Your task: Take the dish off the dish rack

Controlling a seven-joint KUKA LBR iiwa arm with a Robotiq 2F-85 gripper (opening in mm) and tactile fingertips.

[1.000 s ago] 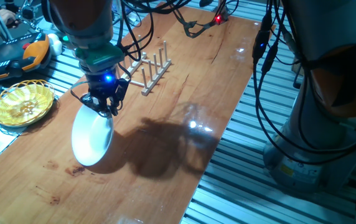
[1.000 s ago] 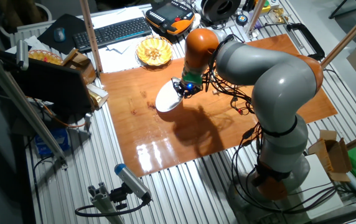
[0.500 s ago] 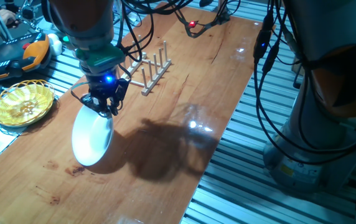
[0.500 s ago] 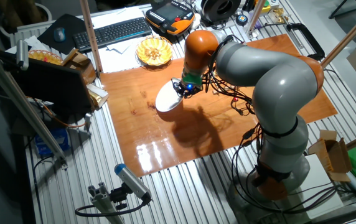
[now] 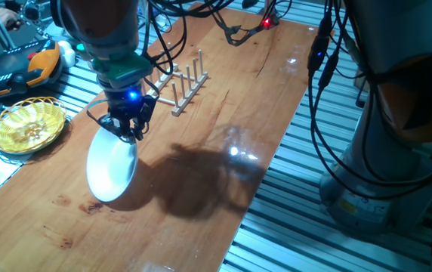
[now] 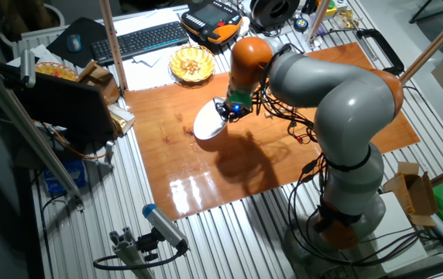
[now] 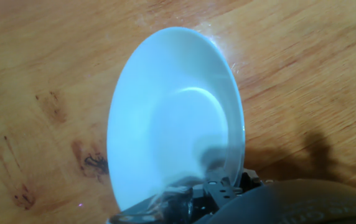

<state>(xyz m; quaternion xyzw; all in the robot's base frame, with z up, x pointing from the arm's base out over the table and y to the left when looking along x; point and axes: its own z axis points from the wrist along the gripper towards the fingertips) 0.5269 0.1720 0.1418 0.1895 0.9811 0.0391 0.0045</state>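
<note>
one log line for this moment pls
gripper: shut on dish rim | dish: off dish rack, hanging edge-down at table | rack: empty

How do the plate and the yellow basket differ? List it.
The plate is plain glossy white; the basket is yellow and woven. The plate hangs tilted on edge from the gripper over the table; the basket sits flat, off the wooden top. The plate is empty; the basket's contents are unclear. Both are round and shallow.
</note>
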